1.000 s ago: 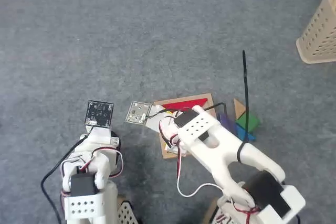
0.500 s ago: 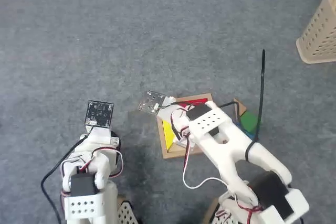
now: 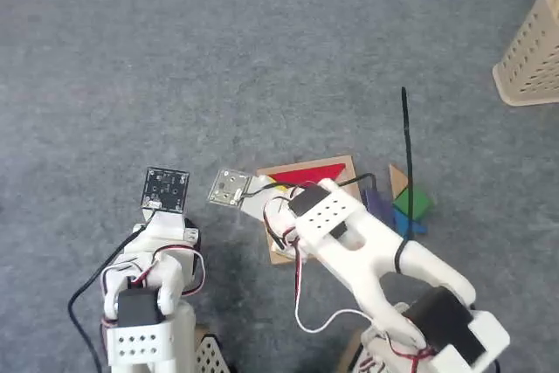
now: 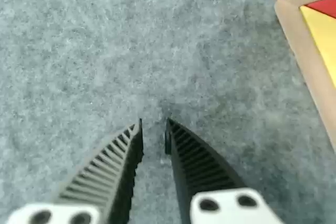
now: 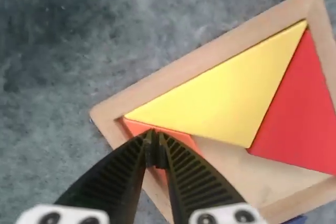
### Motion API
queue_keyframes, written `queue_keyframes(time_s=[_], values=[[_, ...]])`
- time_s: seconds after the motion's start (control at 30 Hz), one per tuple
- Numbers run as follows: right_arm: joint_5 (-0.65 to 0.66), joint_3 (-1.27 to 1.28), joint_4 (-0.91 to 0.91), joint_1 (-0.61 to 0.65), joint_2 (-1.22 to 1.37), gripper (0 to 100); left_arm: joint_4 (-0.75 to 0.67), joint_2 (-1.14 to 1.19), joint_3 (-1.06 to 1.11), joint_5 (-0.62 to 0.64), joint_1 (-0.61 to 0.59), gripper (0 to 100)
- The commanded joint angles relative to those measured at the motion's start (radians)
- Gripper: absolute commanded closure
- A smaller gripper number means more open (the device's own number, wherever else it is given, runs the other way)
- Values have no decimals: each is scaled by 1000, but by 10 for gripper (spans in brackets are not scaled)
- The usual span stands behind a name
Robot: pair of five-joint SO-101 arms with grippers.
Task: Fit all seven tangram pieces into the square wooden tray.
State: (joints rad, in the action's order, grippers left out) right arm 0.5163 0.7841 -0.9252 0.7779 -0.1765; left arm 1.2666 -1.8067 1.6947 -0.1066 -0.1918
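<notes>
The square wooden tray [image 3: 305, 164] lies on the grey carpet, mostly under my right arm [image 3: 349, 233]. In the right wrist view the tray [image 5: 210, 52] holds a large yellow triangle [image 5: 226, 98], a large red triangle [image 5: 299, 114] and a small orange piece [image 5: 176, 139] near a corner. My right gripper [image 5: 152, 140] is shut on the orange piece's tip, low inside the tray. My left gripper [image 4: 153, 125] hovers over bare carpet beside the tray's rim [image 4: 299, 45], slightly open with nothing between its fingers.
Loose pieces lie right of the tray: a green one [image 3: 412, 203], a purple one [image 3: 377, 201], a blue one [image 3: 412, 226] and a tan triangle [image 3: 397, 179]. A black cable [image 3: 406, 155] rises from the right arm. A perforated beige container [image 3: 533, 41] stands at the back right.
My right arm swung right half a second ago, uncovering the yellow triangle, and is now back over the tray's left part. The left arm has not moved.
</notes>
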Motion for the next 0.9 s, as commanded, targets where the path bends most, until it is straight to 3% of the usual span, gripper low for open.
queue_keyframes(time_s=[0.0,0.17,0.3,0.6,0.87], values=[[-58,-8,-16,18,-113,989,0,-21,-10,8,3,929],[-114,-8,-48,-2,-255,988,0,-21,-10,8,3,929],[-157,-6,-41,-96,-309,988,0,-21,-10,8,3,929],[-149,-25,62,-311,-99,988,0,-21,-10,8,3,929],[-26,-46,-7,-268,24,991,0,-21,-10,8,3,929]])
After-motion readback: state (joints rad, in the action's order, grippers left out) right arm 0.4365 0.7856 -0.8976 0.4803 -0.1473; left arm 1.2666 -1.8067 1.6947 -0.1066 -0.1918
